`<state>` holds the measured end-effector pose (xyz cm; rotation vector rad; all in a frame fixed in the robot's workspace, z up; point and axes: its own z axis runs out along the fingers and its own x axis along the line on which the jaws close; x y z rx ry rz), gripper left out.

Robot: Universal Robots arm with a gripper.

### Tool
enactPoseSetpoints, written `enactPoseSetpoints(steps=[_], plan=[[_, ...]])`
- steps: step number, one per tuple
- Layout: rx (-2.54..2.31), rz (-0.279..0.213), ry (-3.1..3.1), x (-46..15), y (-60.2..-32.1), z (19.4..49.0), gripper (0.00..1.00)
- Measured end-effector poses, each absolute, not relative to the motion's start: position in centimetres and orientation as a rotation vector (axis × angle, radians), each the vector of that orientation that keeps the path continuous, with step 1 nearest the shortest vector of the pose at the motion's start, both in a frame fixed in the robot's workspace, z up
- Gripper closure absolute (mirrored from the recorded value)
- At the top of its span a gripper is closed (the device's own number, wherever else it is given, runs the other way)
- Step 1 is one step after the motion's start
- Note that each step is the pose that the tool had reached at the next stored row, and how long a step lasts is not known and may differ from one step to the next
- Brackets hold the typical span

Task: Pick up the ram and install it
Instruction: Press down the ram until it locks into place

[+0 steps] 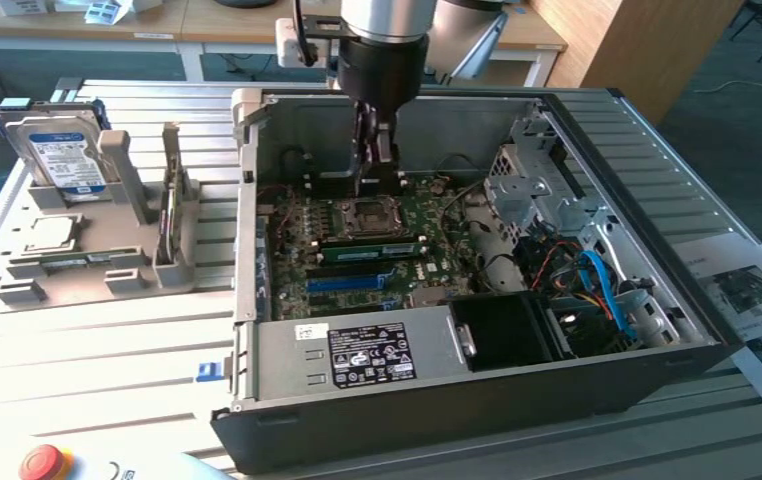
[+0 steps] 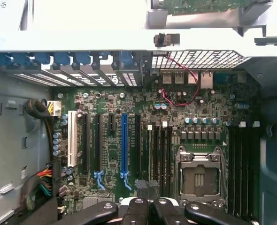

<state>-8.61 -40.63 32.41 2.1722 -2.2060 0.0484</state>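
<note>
Grey ribbed-metal tabletop carries the whole work area.

1. On the exterior view's left, a boxy silver-and-blue hard drive stands upright in a grey plastic holding fixture. A thin upright rack stands just beside it. Whether that rack holds anything cannot be determined.

2. At centre, the open black-and-grey computer case lies on its side with the green motherboard exposed.

3. The ram, a long, thin, flat green circuit-board stick, lies along a memory slot inside the case. It sits between the square silver processor socket and the long blue plastic slot. It runs parallel to the slots and appears level. Whether its end latches are locked cannot be determined.

4. The black two-fingered hand hangs inside the case above the motherboard, on the same side of the processor socket as the ram. It is clenched, fingers together, and no board is visible between them. In the wrist view the hand hangs over the row of dark memory slots beside the socket.

5. On the exterior view's right, printed sheets lie on the tabletop beside the case.

Status, as a judgement: pick-up is complete and the ram is placed in its slot. Full seating is unconfirmed.
</note>
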Motion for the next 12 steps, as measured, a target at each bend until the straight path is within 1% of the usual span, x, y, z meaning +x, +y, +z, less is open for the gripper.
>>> enactPoseSetpoints(steps=[6, 12], plan=[[2.168, 0.058, -2.202, -8.61, -40.63, 33.34, 0.90], [2.166, 0.061, -2.200, -8.61, -40.63, 33.41, 0.90]])
